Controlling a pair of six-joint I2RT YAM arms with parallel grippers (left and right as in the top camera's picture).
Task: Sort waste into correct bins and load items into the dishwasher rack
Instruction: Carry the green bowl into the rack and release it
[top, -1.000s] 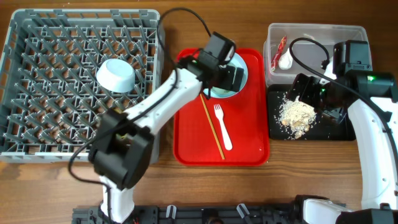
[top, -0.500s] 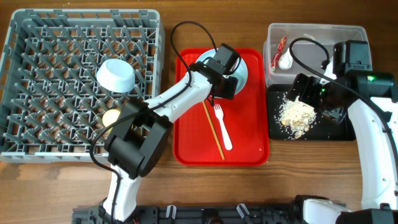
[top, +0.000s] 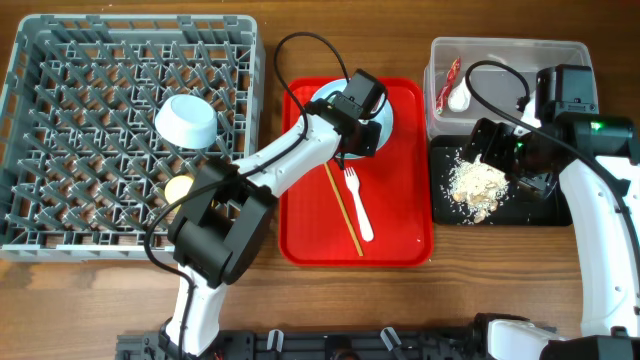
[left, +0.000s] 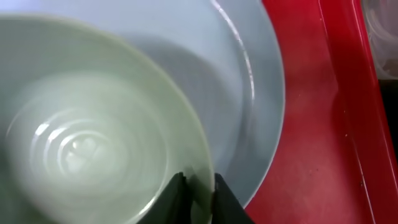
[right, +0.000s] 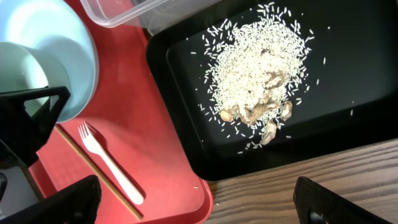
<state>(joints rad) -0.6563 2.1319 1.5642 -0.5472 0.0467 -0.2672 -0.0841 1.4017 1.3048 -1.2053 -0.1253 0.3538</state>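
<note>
Bowl (left: 93, 143) rim, blurred, in left hand (left: 198, 196)

The serving tray (top: 400, 230) is bright red. The rack (top: 60, 60) is grey. The plate (left: 249, 81) is pale blue and the bowl (left: 93, 143) pale green. The rice (right: 255, 68) is whitish, the black tray (right: 348, 74) plain black, and the fork (top: 357, 205) white.

Your overhead looks straight down on the whole table (top: 480, 280). Your left wrist view sits close on the bowl (left: 93, 143); the right looks down from higher. All share the red tray (top: 400, 200).
</note>
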